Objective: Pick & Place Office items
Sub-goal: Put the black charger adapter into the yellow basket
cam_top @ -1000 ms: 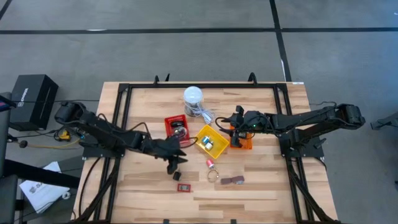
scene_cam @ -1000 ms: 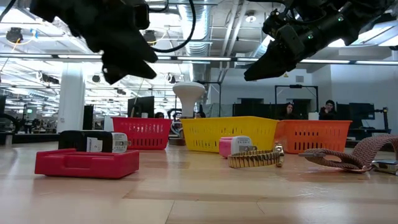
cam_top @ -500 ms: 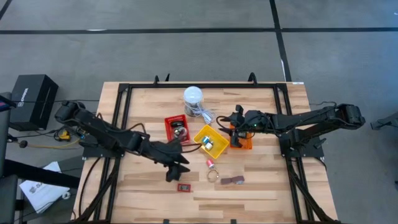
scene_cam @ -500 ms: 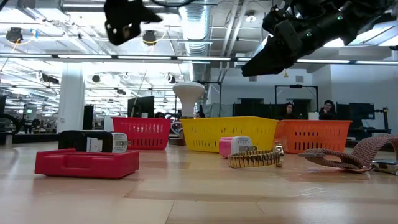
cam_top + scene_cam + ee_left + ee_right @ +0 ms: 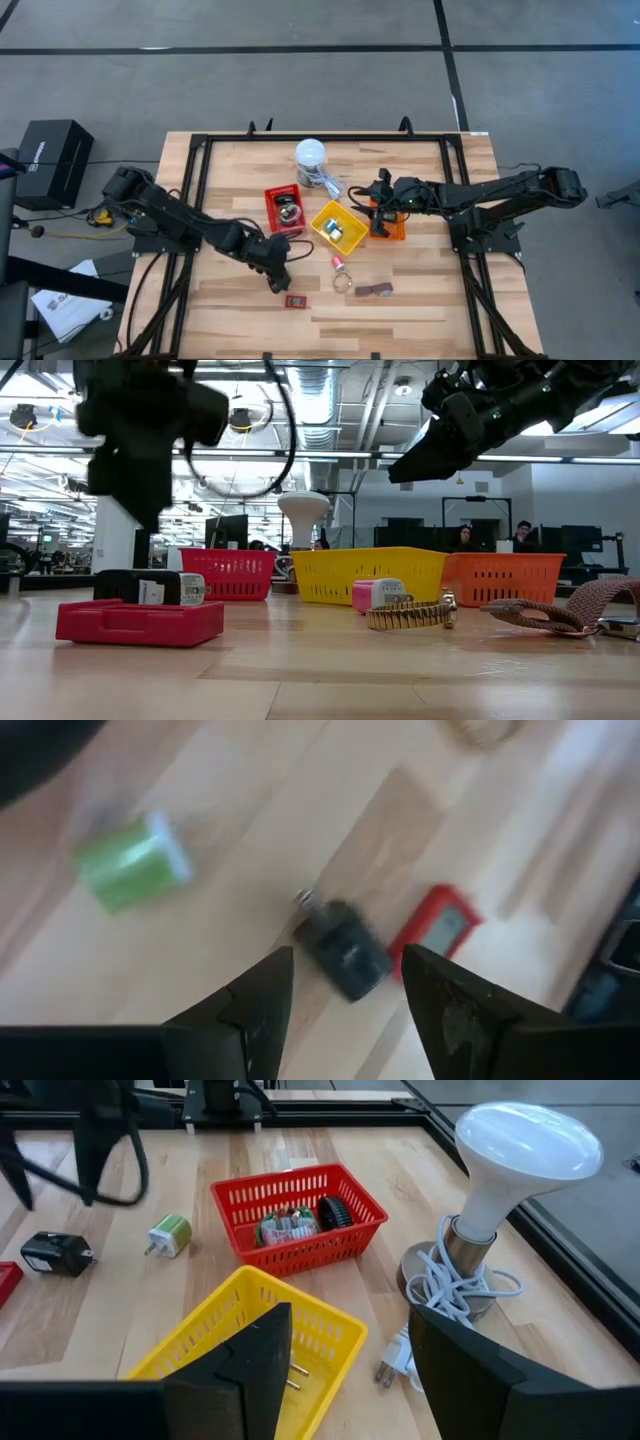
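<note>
High view: the left gripper (image 5: 277,272) hangs over the front middle of the table (image 5: 420,310), just in front of the red tray (image 5: 283,207). Its claw is released, and nothing is held. In the left wrist view its two fingers (image 5: 255,1010) stand apart above bare wood, with the black charger (image 5: 345,955) lying on the table between and beyond them.

The charger lies flat on its side. Its long axis runs from its small metal prong end, which faces roughly toward the green plug (image 5: 130,865), back toward the flat red case (image 5: 435,925). The case lies just beside it, and I cannot tell if they touch. In the low view the charger (image 5: 150,588) shows lengthwise just behind the red case (image 5: 140,622), with a white label at one end.

The right gripper (image 5: 380,212) waits raised between the yellow tray (image 5: 322,222) and the orange tray (image 5: 398,232). Its claw is also released and empty.

Near the yellow tray's front lie a small pink piece (image 5: 339,262), a wire ring (image 5: 343,281) and a brown bar (image 5: 375,290). None of them lies between the left gripper and the charger. A white lamp (image 5: 311,155) with a coiled cable (image 5: 330,183) stands behind the red tray, which holds a few small pieces.
</note>
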`<state>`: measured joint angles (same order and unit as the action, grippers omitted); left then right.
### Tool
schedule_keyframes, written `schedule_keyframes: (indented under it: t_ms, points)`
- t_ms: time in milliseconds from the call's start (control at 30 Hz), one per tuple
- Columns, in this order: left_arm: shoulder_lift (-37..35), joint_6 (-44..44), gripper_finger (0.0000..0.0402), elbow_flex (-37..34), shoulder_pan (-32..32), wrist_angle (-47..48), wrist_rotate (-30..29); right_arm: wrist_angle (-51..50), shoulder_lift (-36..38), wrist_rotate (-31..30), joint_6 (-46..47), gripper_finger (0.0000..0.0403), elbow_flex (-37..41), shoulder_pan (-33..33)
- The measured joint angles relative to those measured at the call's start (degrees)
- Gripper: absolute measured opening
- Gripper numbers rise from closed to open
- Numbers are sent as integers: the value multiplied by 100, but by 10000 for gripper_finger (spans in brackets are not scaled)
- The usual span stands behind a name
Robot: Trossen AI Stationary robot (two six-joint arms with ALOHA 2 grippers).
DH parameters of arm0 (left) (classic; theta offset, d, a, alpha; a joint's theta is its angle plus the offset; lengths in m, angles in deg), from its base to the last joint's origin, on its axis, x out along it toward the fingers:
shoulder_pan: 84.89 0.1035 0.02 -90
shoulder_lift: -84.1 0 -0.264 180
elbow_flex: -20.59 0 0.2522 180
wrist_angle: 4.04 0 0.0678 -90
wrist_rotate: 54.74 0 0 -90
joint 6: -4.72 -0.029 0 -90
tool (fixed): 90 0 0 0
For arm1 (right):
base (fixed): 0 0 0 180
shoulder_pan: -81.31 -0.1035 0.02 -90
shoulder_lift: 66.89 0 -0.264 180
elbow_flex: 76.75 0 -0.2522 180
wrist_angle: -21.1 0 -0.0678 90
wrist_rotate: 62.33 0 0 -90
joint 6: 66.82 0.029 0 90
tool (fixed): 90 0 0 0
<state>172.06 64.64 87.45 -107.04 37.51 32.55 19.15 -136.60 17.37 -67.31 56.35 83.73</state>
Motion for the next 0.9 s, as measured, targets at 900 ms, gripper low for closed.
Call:
schedule_keyframes:
  t_ms: [900]
  points:
    - [1014, 232, 283, -39, -50, -601, 469, -122, 0, 0, 0, 193, 0, -2]
